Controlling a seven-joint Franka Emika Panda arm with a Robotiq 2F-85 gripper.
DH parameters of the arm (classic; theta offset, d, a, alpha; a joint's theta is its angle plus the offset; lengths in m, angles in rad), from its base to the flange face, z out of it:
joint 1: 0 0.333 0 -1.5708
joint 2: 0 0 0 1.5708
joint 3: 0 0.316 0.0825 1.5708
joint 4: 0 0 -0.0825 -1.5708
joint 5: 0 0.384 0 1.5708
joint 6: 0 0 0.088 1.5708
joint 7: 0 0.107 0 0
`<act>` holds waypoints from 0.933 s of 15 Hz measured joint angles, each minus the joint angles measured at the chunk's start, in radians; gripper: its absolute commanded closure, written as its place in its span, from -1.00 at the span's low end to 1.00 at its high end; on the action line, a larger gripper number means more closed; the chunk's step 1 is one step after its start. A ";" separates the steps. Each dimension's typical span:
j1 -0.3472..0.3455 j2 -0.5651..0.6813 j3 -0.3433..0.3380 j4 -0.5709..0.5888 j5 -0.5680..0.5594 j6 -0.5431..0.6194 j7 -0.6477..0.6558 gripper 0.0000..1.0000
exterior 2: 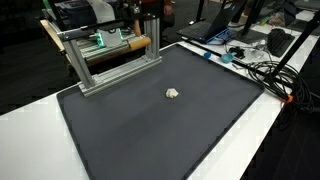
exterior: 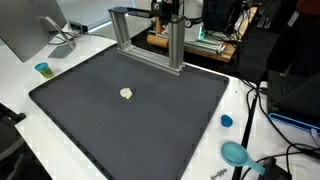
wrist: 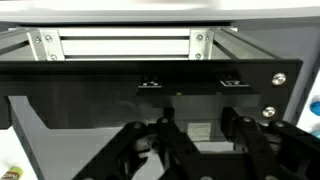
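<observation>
In the wrist view my gripper (wrist: 198, 128) comes in from the bottom, its dark fingers (wrist: 165, 135) drawn in with a narrow gap. A pale patch shows in that gap; I cannot tell whether it is something held. Ahead are a black panel (wrist: 100, 80) and the aluminium frame (wrist: 120, 42). In both exterior views the gripper (exterior: 168, 14) (exterior 2: 150, 12) hangs at the back, above the frame (exterior: 150, 40) (exterior 2: 110, 55). A small pale lump (exterior: 126, 93) (exterior 2: 173, 93) lies alone on the dark mat (exterior: 130, 125) (exterior 2: 160, 135), far from the gripper.
A small blue cup (exterior: 42, 69) and a monitor (exterior: 25, 30) stand beside the mat. A blue cap (exterior: 226, 121), a teal scoop-like thing (exterior: 236, 153) and cables (exterior: 270, 110) (exterior 2: 265, 70) lie on the white table. A laptop (exterior 2: 215, 30) sits behind.
</observation>
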 measured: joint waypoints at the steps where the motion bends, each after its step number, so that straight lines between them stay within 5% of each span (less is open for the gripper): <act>1: 0.000 0.000 -0.002 -0.001 0.002 0.005 0.000 0.57; 7: 0.000 0.042 -0.001 0.034 0.012 0.127 0.015 0.57; 14: -0.007 0.311 0.051 0.311 -0.021 0.173 0.077 0.57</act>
